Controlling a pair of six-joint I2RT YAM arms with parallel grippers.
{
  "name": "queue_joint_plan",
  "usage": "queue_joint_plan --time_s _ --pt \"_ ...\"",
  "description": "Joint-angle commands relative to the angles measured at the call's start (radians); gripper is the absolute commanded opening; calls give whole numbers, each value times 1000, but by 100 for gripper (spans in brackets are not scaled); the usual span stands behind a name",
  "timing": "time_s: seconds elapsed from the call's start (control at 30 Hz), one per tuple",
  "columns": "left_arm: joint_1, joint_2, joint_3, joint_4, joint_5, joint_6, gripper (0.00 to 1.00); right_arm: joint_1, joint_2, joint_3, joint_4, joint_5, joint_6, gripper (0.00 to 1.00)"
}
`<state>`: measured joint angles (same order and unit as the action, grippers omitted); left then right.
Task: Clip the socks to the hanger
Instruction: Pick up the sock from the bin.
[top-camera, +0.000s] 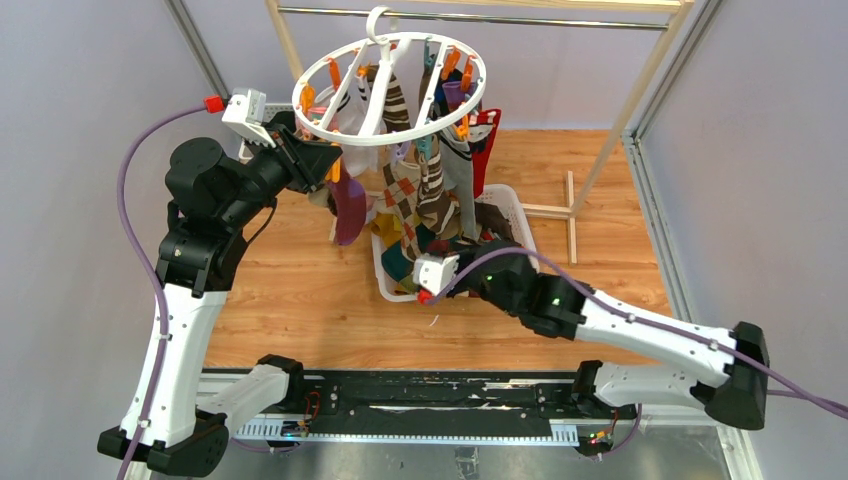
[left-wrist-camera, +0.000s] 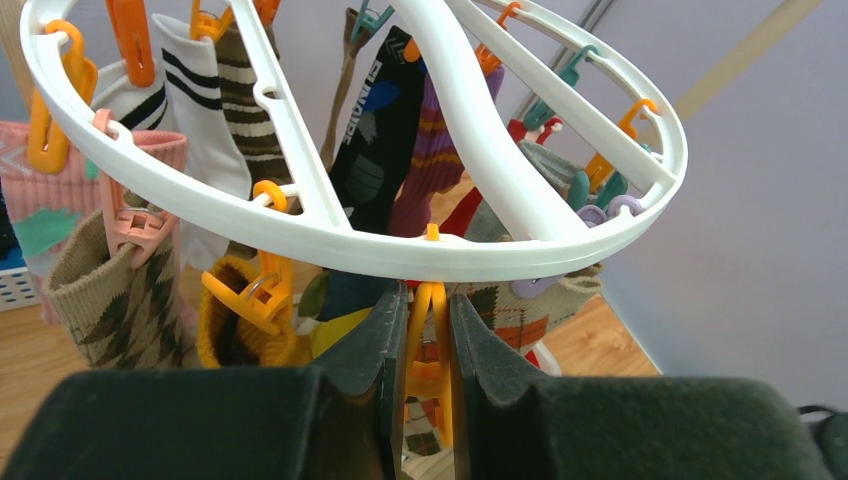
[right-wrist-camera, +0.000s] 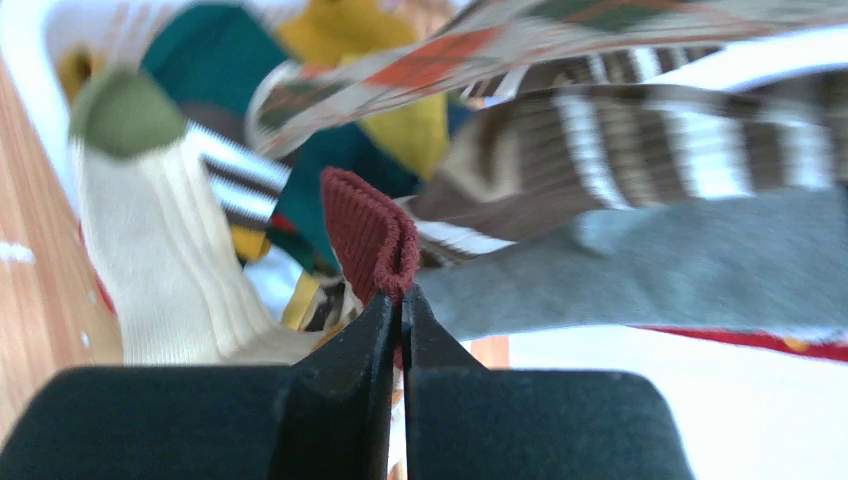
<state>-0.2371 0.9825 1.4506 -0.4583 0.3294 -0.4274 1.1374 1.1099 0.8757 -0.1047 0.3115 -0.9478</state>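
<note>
Right pincer (right-wrist-camera: 402, 295) clenched on a dark red sock (right-wrist-camera: 370, 235); left pincer (left-wrist-camera: 420, 300) squeezing an orange clip (left-wrist-camera: 428, 345) of the hanger (left-wrist-camera: 300, 235).
We see the red sock's ribbed cuff standing up from between the right jaws, with the loose socks (right-wrist-camera: 160, 250) heaped beyond them in the white basket (top-camera: 522, 225). Just above the left jaws the hanger ring lies nearly level, hook (top-camera: 380, 22) upward. Its clip hangs straight down between them, and the clipped socks (top-camera: 432, 190) dangle lengthwise downward behind it.

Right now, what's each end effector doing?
Left end effector: closed on an orange clip of the hanger.
Right end effector: closed on a dark red sock.
</note>
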Motion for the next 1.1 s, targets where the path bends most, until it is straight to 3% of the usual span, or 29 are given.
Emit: queue_joint_plan --time_s 0.0,0.33,0.5,0.67,0.87,1.07 --pt "2 -5 -1 -45 25 -6 6 -32 -88 108 -4 -138 296 0" --pt "2 -4 4 -39 42 -24 6 -68 -93 338 11 -466 793 0" --pt "2 2 12 -28 57 -41 5 -68 -107 363 165 -600 930 0" --pt "2 4 15 -20 78 -43 5 -69 -22 387 279 -769 1116 0" --pt "2 2 14 -15 113 -45 5 -76 101 349 464 -661 1246 0" --pt "2 1 15 -13 131 -47 5 -162 227 363 593 -622 1380 0"
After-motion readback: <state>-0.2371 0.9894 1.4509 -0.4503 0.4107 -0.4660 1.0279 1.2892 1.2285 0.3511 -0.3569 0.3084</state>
